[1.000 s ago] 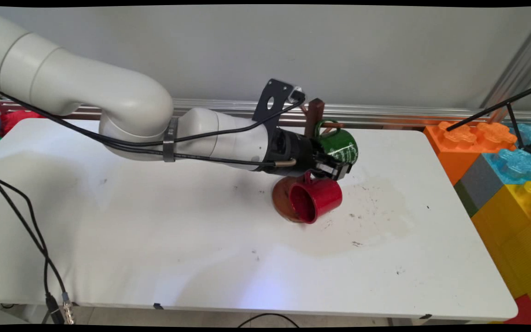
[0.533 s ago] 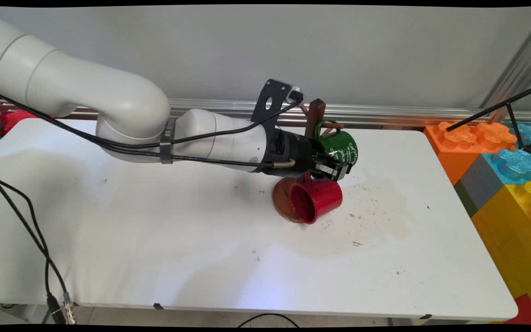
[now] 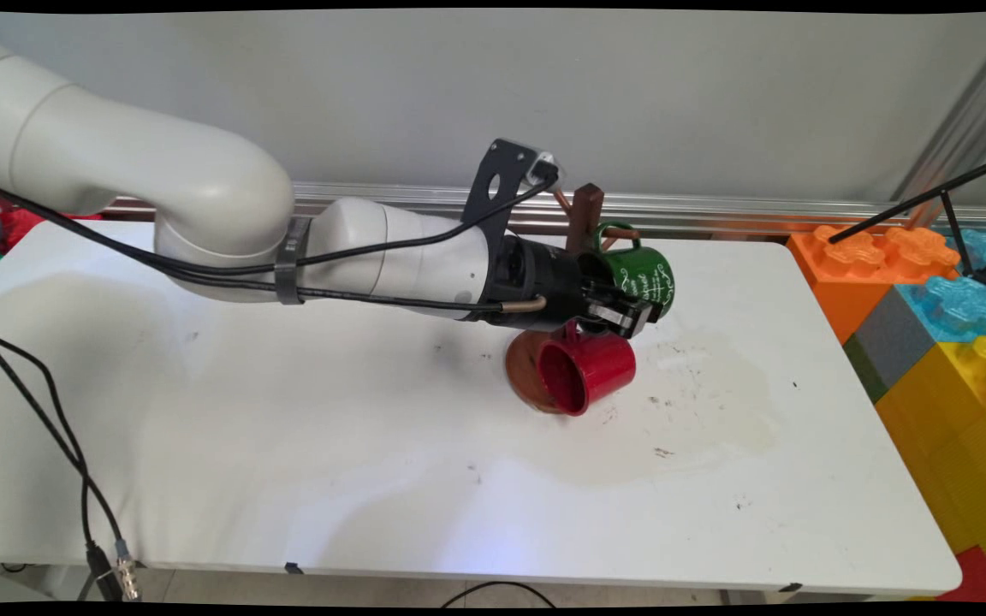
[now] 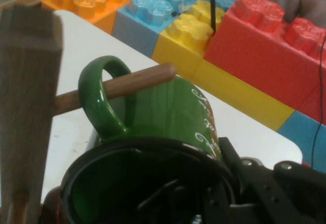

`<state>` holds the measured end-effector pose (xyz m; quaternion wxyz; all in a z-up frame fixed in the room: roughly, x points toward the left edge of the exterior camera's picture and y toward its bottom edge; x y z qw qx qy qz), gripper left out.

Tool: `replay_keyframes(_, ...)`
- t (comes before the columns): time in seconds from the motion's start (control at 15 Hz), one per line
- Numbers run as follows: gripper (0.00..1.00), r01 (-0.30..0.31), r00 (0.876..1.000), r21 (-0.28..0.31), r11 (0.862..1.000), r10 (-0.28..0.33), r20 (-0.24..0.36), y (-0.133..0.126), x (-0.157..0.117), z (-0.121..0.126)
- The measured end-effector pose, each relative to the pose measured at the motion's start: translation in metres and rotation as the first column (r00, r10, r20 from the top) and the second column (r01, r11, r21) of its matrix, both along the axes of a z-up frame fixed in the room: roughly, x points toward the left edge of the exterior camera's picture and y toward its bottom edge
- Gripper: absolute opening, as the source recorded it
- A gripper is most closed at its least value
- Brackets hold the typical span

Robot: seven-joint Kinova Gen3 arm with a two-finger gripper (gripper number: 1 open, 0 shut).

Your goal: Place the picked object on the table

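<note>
1. Gripper (image 3: 630, 315): reaches in slanting downward from 9 o'clock in the main view; it appears clenched on the rim wall of the green mug (image 3: 649, 274), with one finger outside the wall at 4 o'clock in the hand view and the other seemingly inside the cup.
2. Green mug (image 4: 173, 112): lies tilted on its side, mouth toward the hand, white lettering on its flank; its handle (image 4: 102, 99) is threaded over a wooden peg (image 4: 127, 84), whose rounded tip shows past the loop.
3. Mug tree post (image 3: 583, 218): dark wood, upright, at 11 o'clock of the gripper; the peg springs from it toward 3 o'clock.
4. Red mug (image 3: 587, 368): at 7 o'clock of the gripper, just below it, mouth turned toward the camera; it overlaps the tree's round brown base (image 3: 520, 372); whether it hangs or rests cannot be told.
5. State as it lies: handle already on the peg; hand not yet let go.
6. Surroundings: white table (image 3: 288, 428), stained near the base; large coloured blocks (image 3: 929, 308) at 3 o'clock, well apart.
</note>
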<state>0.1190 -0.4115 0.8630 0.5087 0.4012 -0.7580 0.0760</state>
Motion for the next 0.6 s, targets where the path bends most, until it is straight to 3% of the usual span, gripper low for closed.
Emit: replay_keyframes(0.6,0.00,0.034,0.999,-0.025,0.999,-0.035,-0.019,0.011,-0.004,0.017)
